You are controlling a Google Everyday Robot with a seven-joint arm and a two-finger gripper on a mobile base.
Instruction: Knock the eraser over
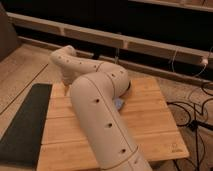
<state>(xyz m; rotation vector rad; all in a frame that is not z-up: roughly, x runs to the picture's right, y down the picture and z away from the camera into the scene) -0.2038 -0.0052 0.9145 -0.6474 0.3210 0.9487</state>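
Note:
My white arm fills the middle of the camera view and reaches up to the far left of the wooden table. The gripper hangs down from the wrist over the table's far left corner, mostly hidden by the arm. A small bluish thing peeks out from behind the arm at mid-table. I cannot tell if it is the eraser. No other eraser shows; the arm covers the table's middle.
A black mat lies along the table's left side. A dark object shows just behind the arm. Cables lie on the floor to the right. A long low ledge runs behind the table.

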